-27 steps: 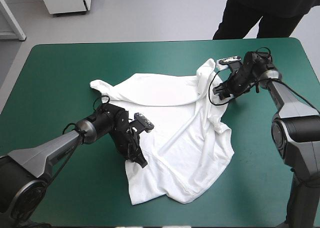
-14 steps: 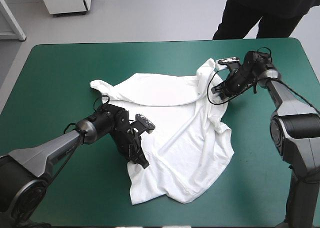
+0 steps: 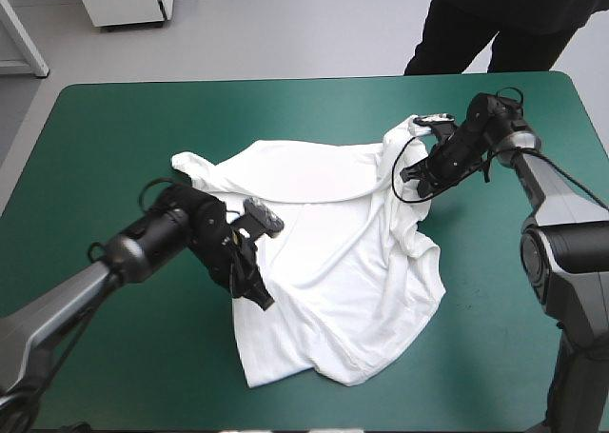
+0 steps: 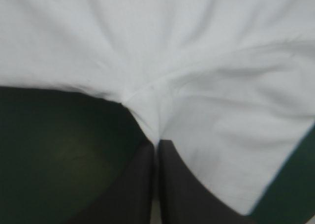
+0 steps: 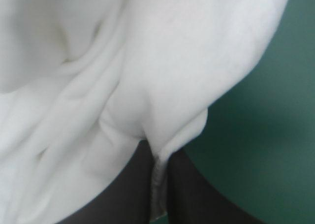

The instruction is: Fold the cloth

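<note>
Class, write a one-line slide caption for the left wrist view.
Left gripper shut on a pinched edge of the white T-shirt, the teal-green cover showing beside it.

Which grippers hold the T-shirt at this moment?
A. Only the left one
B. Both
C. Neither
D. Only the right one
B: the left gripper and the right gripper are each all but shut, with a fold of the white T-shirt pinched at the tip.
</note>
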Controlling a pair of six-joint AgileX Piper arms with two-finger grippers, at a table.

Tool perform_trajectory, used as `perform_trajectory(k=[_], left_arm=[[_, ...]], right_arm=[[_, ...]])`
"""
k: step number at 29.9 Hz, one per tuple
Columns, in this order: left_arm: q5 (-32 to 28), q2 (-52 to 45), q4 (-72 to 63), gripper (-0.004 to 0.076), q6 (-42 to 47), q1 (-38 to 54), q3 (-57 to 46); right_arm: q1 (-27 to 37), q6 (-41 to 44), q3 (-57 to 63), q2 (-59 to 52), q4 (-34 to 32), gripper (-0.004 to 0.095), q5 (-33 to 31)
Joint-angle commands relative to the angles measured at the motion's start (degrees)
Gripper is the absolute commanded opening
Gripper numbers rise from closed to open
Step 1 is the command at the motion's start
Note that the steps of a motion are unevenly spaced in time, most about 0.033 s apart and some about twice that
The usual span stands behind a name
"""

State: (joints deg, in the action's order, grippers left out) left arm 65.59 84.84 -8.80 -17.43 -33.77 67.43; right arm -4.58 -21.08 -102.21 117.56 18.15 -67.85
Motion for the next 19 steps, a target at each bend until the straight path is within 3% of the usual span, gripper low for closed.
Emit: perform_trajectory(k=[1, 8, 19], left_arm=[[5.6, -11.2, 2.2, -0.0022, 3.8, -0.4, 8.8], [8.1, -22.9, 7.9, -0.0022, 6.4, -0.4, 25.8], [5.6, -25.0, 6.8, -0.0022, 3.1, -0.4, 53.2]], right_arm=[[2.3, 1.1, -1.5, -11.3, 0.9, -0.0017, -1.2], [6.7, 2.8, -1.5, -28.5, 2.8, -0.0017, -0.4], [7.7, 2.5, -1.5, -56.6, 8.0, -0.0017, 14.3]])
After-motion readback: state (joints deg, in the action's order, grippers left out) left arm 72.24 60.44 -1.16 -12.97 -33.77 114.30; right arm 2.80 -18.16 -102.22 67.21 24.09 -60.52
